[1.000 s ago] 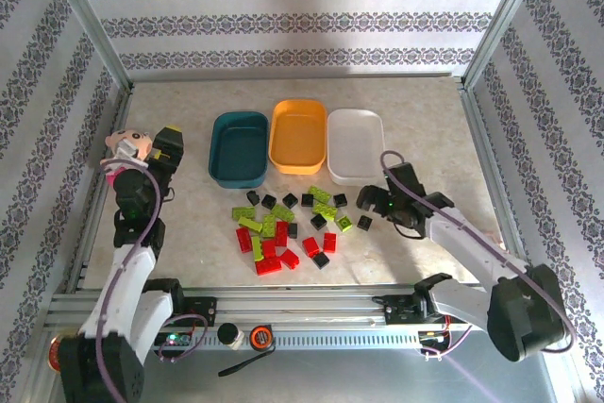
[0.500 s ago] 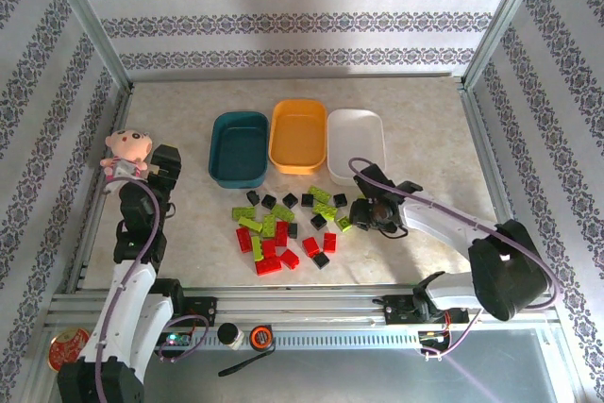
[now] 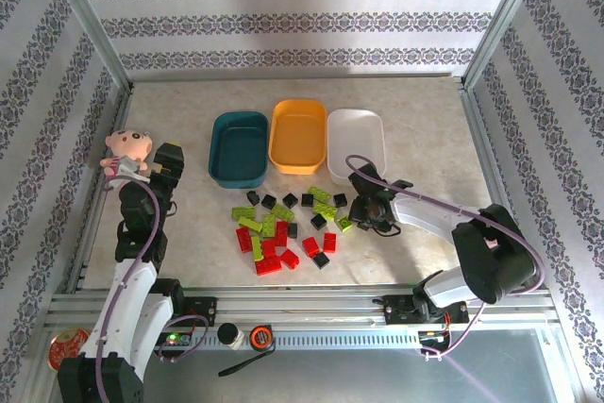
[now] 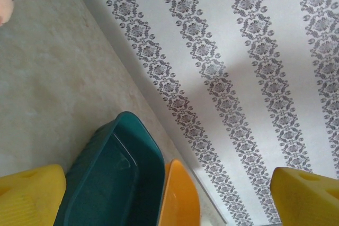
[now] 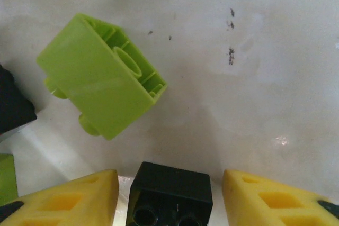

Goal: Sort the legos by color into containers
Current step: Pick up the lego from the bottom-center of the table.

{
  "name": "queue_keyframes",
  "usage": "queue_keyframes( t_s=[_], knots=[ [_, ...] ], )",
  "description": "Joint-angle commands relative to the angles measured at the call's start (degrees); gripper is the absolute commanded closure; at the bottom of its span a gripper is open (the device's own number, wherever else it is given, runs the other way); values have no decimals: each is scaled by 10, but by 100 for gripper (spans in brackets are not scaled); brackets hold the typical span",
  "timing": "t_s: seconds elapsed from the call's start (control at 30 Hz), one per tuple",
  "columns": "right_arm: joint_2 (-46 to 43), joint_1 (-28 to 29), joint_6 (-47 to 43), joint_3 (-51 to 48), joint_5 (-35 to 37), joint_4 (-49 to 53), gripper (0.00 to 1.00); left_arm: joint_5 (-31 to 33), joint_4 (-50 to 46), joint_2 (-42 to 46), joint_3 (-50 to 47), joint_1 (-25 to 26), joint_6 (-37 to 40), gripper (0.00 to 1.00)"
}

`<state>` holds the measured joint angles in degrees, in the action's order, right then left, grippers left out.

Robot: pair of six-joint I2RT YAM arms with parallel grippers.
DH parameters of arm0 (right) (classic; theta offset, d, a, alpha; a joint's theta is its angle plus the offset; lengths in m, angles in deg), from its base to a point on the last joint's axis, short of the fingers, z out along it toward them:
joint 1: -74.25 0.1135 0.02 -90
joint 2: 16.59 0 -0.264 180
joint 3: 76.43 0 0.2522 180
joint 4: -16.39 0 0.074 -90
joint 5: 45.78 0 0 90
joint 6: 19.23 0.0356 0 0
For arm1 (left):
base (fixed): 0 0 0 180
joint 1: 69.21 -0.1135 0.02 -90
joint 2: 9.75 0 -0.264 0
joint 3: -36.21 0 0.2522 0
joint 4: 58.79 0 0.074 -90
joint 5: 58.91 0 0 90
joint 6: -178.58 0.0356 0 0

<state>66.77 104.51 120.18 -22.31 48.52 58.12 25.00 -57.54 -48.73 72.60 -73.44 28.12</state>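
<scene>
The legos (image 3: 283, 224) lie in a loose pile of red, lime and black bricks at the table's near middle. My right gripper (image 3: 363, 214) is low at the pile's right edge. In the right wrist view its jaws (image 5: 170, 199) straddle a black brick (image 5: 170, 191), open, with a small gap on each side. A lime brick (image 5: 100, 75) lies just beyond on its side. Behind the pile stand the teal (image 3: 238, 148), orange (image 3: 298, 135) and white (image 3: 356, 143) containers, all empty. My left gripper (image 3: 168, 159) hangs open at the left, with nothing between its fingers (image 4: 32, 194).
A pink doll toy (image 3: 125, 148) sits by the left gripper near the left wall. A round red-gold tin (image 3: 64, 351) lies off the front left corner. Another black brick (image 5: 13, 107) lies at the left edge of the right wrist view. Patterned walls close in three sides.
My right gripper slid left to the pile's edge, came down over a black brick and narrowed its jaws around it. The left arm drew back slightly, uncovering more of the doll.
</scene>
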Motion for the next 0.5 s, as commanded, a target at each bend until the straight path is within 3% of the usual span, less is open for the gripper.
queue_keyframes(
  t_s=[0.0, 0.23, 0.47],
  knots=[
    [7, 1, 18, -13, -7, -9, 48, -41, -22, -15, 49, -3, 58, 1],
    [-8, -11, 3, -21, -22, -17, 65, -100, -72, -95, 100, 15, 88, 1],
    [-94, -30, -47, 10, -26, 1, 74, -28, -198, -138, 170, 131, 193, 3]
  ],
)
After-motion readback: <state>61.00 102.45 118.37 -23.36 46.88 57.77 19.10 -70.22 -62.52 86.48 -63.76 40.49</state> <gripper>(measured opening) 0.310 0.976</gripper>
